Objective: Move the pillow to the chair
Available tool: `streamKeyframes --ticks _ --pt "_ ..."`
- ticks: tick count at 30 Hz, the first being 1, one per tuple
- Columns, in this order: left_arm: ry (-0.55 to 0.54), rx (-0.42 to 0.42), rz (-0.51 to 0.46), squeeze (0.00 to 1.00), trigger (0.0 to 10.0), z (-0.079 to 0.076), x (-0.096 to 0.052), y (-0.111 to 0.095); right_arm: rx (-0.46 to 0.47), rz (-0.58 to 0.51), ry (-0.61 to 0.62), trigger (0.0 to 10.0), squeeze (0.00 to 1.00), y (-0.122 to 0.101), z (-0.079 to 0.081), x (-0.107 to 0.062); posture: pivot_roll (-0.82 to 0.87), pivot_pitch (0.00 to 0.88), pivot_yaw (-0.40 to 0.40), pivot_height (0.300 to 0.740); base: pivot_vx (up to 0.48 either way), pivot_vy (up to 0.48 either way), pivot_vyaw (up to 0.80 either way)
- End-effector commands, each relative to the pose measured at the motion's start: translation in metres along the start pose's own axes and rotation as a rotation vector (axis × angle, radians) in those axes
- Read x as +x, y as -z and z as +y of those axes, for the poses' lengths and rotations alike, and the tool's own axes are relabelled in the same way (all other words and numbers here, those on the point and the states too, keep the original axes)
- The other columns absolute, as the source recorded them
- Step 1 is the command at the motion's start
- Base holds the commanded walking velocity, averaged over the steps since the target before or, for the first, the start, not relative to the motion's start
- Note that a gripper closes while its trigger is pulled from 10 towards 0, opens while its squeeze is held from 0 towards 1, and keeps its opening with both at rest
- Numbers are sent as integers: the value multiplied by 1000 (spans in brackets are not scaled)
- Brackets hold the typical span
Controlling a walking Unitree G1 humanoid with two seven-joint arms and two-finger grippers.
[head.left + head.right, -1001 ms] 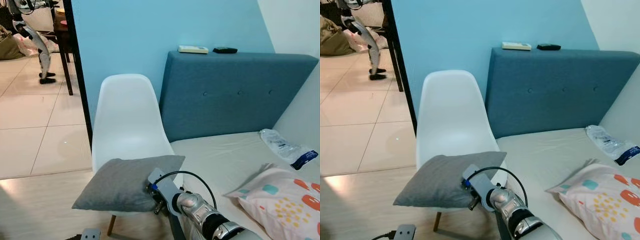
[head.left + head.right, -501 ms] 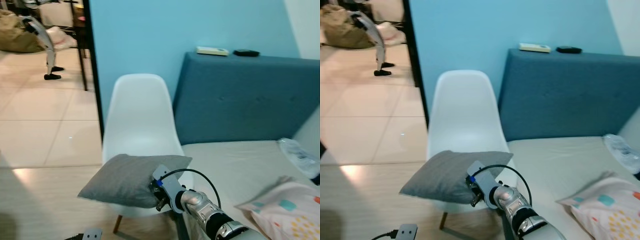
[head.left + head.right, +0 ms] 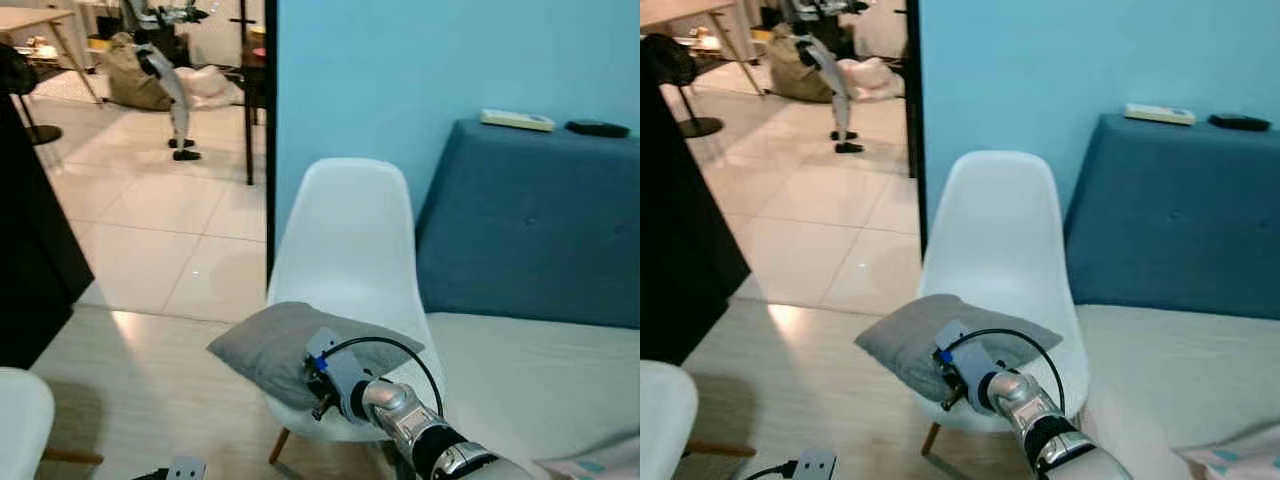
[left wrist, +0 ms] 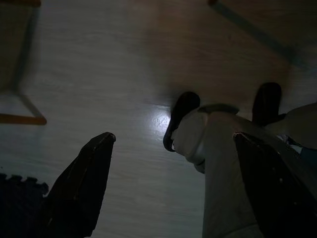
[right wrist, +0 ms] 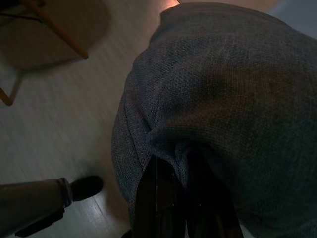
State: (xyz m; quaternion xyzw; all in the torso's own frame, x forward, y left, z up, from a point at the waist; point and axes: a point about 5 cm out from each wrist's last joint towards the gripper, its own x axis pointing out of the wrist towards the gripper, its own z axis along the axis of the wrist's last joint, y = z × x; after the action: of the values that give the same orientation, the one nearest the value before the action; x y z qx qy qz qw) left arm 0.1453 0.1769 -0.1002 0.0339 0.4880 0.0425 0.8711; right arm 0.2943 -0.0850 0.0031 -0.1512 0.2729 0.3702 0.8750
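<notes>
Held over the white chair [image 3: 345, 240], the grey pillow [image 3: 290, 345] is pinched by the right gripper [image 5: 184, 201].

A white chair [image 3: 350, 250] on the wooden floor [image 3: 150, 380] has a grey pillow [image 3: 275, 342] held over its seat, beside a bed [image 3: 540, 370] with a blue headboard [image 3: 530, 240].

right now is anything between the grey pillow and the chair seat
Nothing visible. The right gripper holds the grey pillow over the white chair seat's front edge, with no object between them.
</notes>
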Motion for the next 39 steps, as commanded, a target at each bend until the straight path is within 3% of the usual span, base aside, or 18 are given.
streamKeyframes --ticks 1,8,16,30,39 --pt "7 21 10 0 10000 -1 0 0 6 -33 33 10000 0 -7 -7 -1 36 0 -96 740 0 0 781" --pt "8 29 6 0 10000 -1 1 -1 29 -27 111 10000 0 -5 -15 -3 35 0 -92 740 0 0 765" --pt "21 34 -3 0 10000 -1 1 -4 63 -39 188 10000 0 -5 -25 -8 34 0 -86 740 0 0 0" --pt "50 23 -43 0 10000 -6 3 -19 96 -41 275 10000 0 -2 -36 -13 34 0 -80 740 0 0 789" --pt "63 26 -46 0 10000 -8 3 -19 68 27 424 10000 0 8 -56 -25 29 0 -75 740 0 0 786"
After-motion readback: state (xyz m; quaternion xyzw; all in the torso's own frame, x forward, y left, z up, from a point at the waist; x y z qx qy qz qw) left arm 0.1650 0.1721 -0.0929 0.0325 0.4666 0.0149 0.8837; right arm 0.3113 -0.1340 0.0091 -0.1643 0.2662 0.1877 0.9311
